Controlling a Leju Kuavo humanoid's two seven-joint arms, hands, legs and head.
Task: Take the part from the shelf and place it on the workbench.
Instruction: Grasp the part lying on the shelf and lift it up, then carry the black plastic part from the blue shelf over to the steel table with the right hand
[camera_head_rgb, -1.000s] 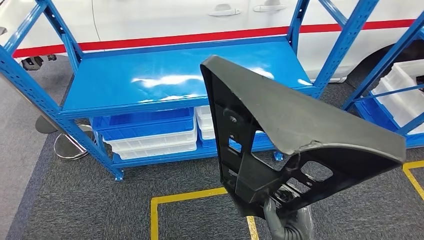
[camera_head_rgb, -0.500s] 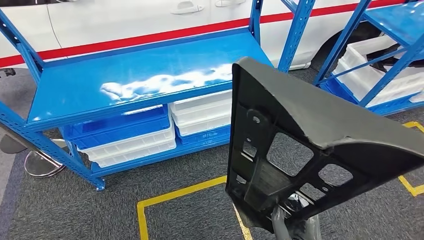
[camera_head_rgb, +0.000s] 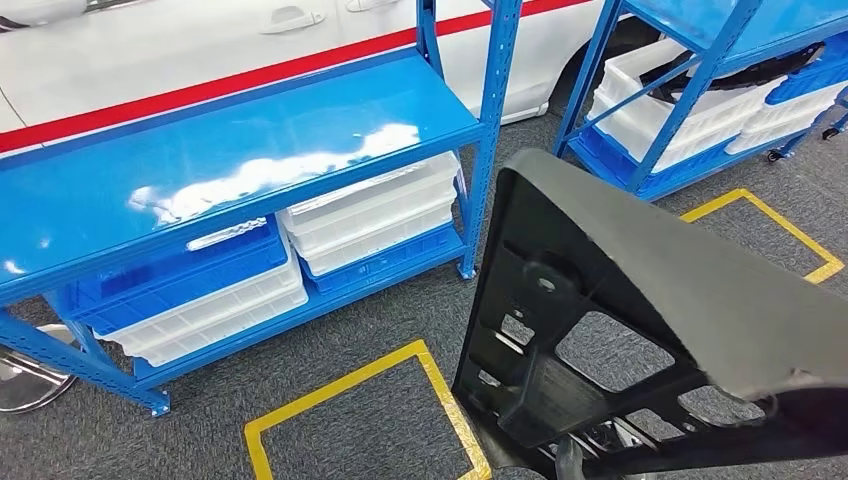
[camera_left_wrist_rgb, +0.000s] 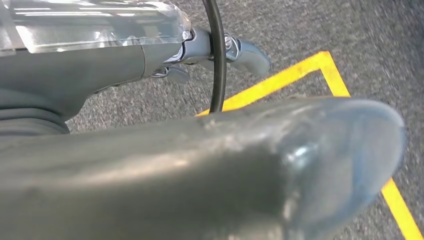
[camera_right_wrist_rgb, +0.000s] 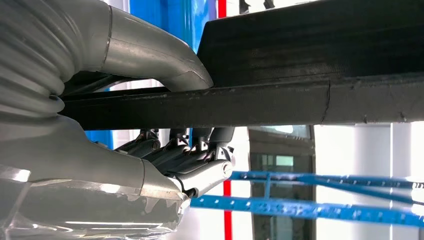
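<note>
Grey carpet with yellow floor tape (camera_head_rgb: 350, 385) underfoot; blue shelf (camera_head_rgb: 230, 150) at left, white and blue bins (camera_head_rgb: 370, 215) stacked beneath it. Since a second ago the whole view has swung: the rack has slid leftward, so the robot is turning away, presumably toward the bench. Left hand (camera_left_wrist_rgb: 220, 50) hangs over the floor; it is open. Black plastic part (camera_head_rgb: 640, 320), flat, ribbed, with cut-outs, is carried clamped between thumb and fingers of right hand (camera_right_wrist_rgb: 165, 125).

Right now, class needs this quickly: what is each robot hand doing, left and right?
Left hand: open; nothing visibly held.
Right hand: closed around the black part.
</note>
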